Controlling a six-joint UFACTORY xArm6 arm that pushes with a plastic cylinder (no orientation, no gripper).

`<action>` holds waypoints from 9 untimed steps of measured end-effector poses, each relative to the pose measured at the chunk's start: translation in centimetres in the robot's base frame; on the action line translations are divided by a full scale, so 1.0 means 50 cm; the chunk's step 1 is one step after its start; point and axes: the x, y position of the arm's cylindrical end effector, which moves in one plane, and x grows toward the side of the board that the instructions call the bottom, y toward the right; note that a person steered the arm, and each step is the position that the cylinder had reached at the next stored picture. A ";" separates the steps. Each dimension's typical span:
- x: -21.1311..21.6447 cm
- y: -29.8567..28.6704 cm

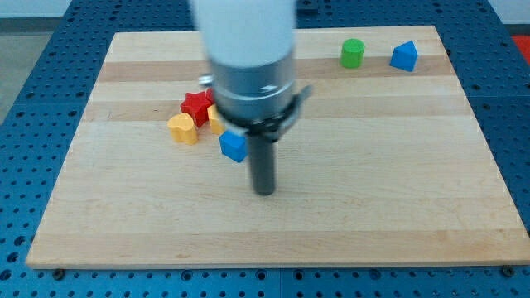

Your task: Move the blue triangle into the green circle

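on a pale wooden board, my tip rests near the middle, just below and right of a blue cube and well apart from the two blocks the task names. there is no pincer on this arm, only a straight dark rod, so nothing is apart, together or clamped on anything.

the blue triangle sits near the view's top right corner of the board, with the green circle just beside it on its left, a small gap showing between them. by the look of it the push has not begun: this reads as the approach step.

the next move seems to call for carrying the tip across the bare right half of the board, around to the triangle's right side, then pushing left toward the circle. room there is tight; the triangle lies near the board's right and top edges, so the tip would have to slip into that narrow strip without nudging the block outward.

a red star, a yellow heart and another yellow block, partly hidden by the arm, cluster at the view's left, out of the way.
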 end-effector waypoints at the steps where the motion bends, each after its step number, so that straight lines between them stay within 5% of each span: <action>1: -0.053 -0.054; 3: -0.082 -0.166; 4: -0.045 -0.021; 7: -0.427 0.618; 9: -0.461 0.393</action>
